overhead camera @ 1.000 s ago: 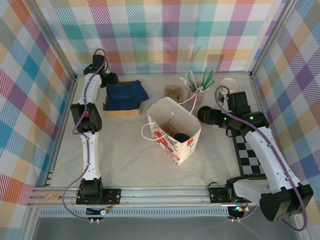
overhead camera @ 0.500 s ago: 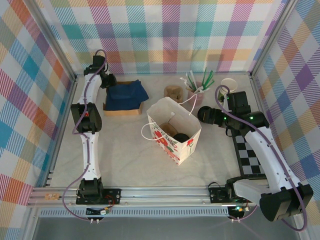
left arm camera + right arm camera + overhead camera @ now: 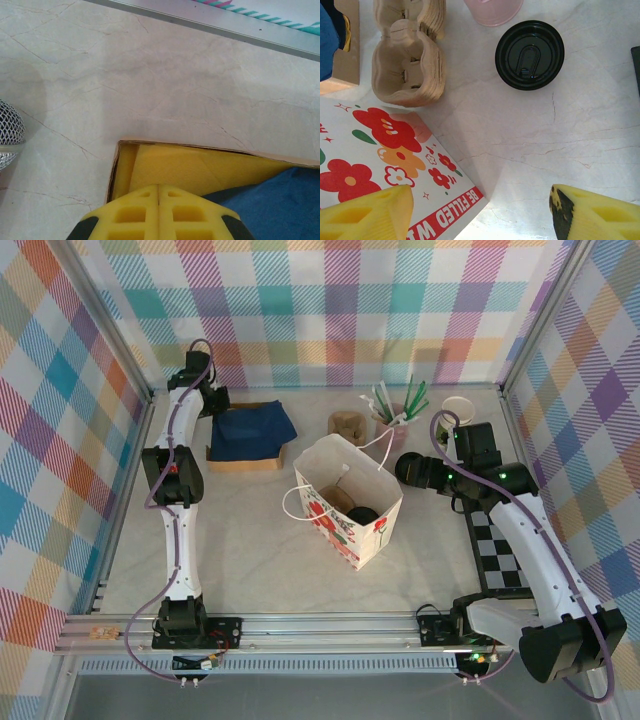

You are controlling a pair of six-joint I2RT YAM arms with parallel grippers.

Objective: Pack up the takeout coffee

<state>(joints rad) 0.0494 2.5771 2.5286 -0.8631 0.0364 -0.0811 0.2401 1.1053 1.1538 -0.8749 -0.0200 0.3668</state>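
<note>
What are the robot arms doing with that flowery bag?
They're packing coffee to go. The right gripper hangs open beside the white paper bag with red flowers, and a cup's round black plastic lid sits on the table ahead of it. The left gripper is shut over a cardboard box holding blue cloth.

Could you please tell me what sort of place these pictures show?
Most likely a robot test cell staged as a café packing station: plaid cloth walls on an aluminium frame enclose a marble-look tabletop holding a white flowered paper bag, a brown pulp cup carrier and a round black plastic lid.
</note>
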